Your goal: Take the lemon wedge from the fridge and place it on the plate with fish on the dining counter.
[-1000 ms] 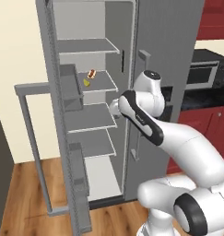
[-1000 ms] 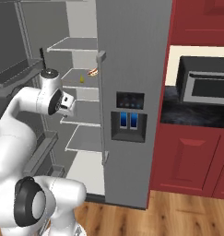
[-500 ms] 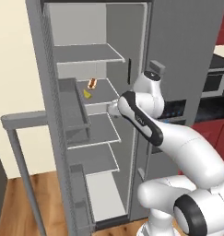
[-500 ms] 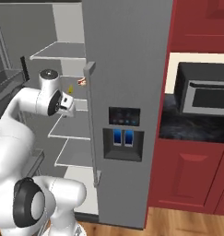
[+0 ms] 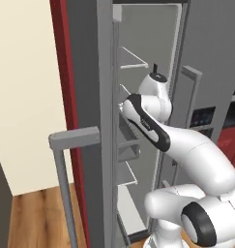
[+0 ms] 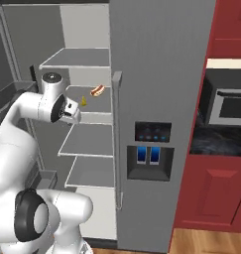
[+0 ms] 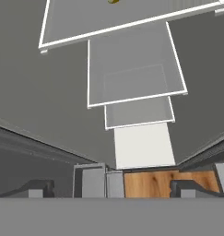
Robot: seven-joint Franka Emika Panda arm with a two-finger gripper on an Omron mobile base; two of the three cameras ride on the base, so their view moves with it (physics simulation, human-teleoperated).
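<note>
- On my left base feed, a plain cream wall [image 5: 27, 92] meets a brown wood-plank floor [image 5: 36, 223].
- To the right I see dark red cabinets [image 6: 211, 188], a glossy black marbled countertop [image 6: 216, 141] and a grey oven with a black window [image 6: 228, 106].

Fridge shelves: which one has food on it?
The second shelf from the top, level with the gripper: it holds a lemon wedge and a hot dog.

flat even rendered light, sharp focus, soft faint shadows, no glare, fridge [image 6: 161, 74] interior evenly lit

Lemon wedge [image 6: 84, 101] — fridge [image 6: 156, 99] shelf, beside hotdog [image 6: 96, 90]
</note>
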